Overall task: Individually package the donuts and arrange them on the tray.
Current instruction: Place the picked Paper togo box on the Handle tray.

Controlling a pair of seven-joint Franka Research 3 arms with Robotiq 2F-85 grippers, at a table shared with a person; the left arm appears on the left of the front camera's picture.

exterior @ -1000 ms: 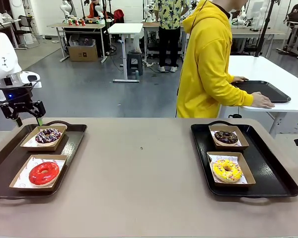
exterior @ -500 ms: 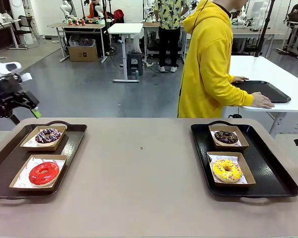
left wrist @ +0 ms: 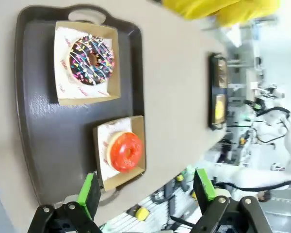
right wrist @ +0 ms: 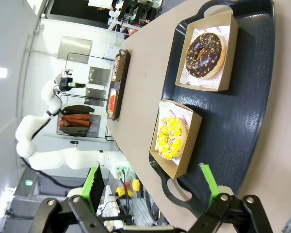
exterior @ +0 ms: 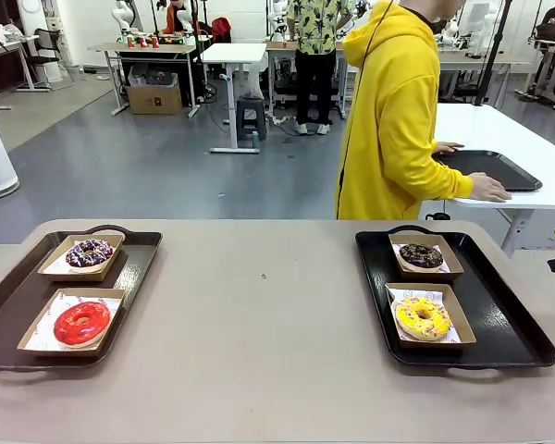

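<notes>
A glossy red ring donut lies flat in a shallow brown cardboard box lined with printed white paper, at the near end of the dark tray on the left; a dark purple ring donut with light sprinkles sits flat in its own box just behind it; on the black tray at the right, a yellow ring donut with coloured sprinkles rests boxed at the near end; a dark chocolate ring donut lies boxed just beyond it
</notes>
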